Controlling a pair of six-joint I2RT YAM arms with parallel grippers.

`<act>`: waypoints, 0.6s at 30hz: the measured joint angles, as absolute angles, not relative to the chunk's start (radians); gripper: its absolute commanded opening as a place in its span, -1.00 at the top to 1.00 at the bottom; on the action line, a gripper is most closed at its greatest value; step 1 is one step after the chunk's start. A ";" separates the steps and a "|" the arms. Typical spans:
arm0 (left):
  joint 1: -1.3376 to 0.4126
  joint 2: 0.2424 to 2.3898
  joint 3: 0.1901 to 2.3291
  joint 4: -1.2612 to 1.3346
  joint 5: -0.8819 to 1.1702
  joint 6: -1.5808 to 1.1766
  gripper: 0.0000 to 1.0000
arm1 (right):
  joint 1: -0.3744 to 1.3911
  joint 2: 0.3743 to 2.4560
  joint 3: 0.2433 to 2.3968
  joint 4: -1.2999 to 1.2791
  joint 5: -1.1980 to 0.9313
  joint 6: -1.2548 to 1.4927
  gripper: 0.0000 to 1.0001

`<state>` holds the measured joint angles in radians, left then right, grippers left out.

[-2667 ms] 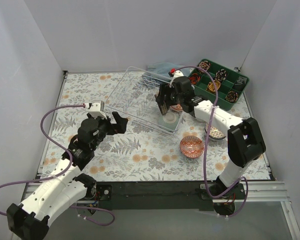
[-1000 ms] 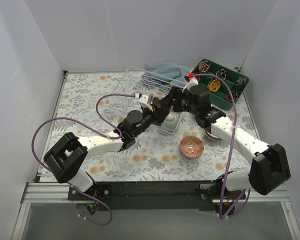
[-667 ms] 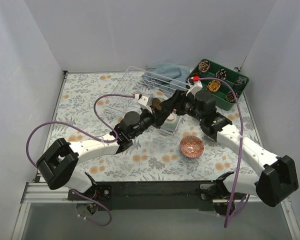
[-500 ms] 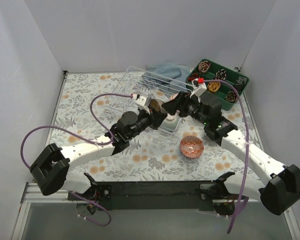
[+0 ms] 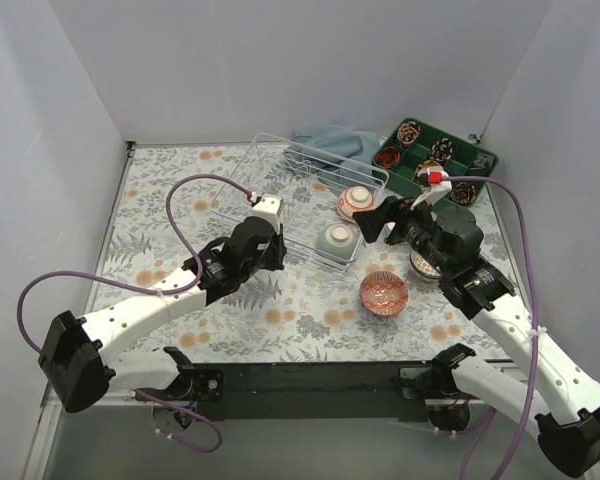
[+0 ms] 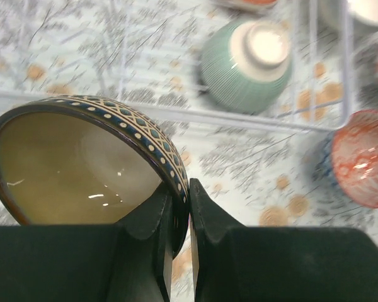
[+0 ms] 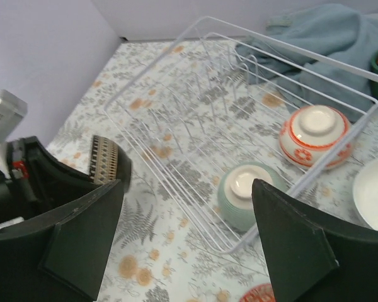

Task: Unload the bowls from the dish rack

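White walls box in a bench (image 5: 180,190) covered with a floral cloth. At centre of the overhead view sits the wire dish rack (image 5: 295,185), with 2 bowls upside down in its right end: a green ribbed bowl (image 6: 246,63) by the lower corner and a red-and-white bowl (image 7: 315,135) just above it. The left claw (image 6: 181,189) is closed on the rim of a patterned bowl (image 6: 75,163) with a beige inside, tilted on its side, outside the rack at its lower-left side. The right claw (image 7: 186,189) stands wide open and holds nothing, at the rack's right end. A red patterned bowl (image 5: 383,293) rests upright on the bench below the rack, and a white-lined bowl (image 7: 375,192) sits to its right.
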<state>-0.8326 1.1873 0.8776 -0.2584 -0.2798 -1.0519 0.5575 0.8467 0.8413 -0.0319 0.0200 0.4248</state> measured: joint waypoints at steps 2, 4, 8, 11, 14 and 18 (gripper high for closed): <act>-0.832 1.189 0.897 -0.365 -0.303 -1.055 0.99 | 0.558 0.818 0.815 -0.071 0.046 0.388 -0.82; -0.832 1.198 0.905 -0.459 -0.323 -1.057 0.96 | 0.558 0.797 0.790 -0.109 0.067 0.358 -0.82; -0.832 1.270 0.907 -0.592 -0.334 -1.055 0.95 | 0.558 0.775 0.751 -0.161 0.095 0.310 -0.82; -0.831 1.356 0.907 -0.651 -0.332 -1.050 0.92 | 0.558 0.763 0.724 -0.185 0.105 0.287 -0.82; -0.823 1.420 0.907 -0.685 -0.329 -1.037 0.91 | 0.558 0.754 0.709 -0.197 0.110 0.272 -0.82; -0.799 1.486 0.907 -0.704 -0.330 -1.014 0.76 | 0.558 0.734 0.692 -0.214 0.122 0.253 -0.82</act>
<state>-0.7994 1.4864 0.9070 -0.7040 -0.3298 -1.0142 0.5575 0.7341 0.6922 -0.2138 0.1219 0.2531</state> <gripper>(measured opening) 0.097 0.909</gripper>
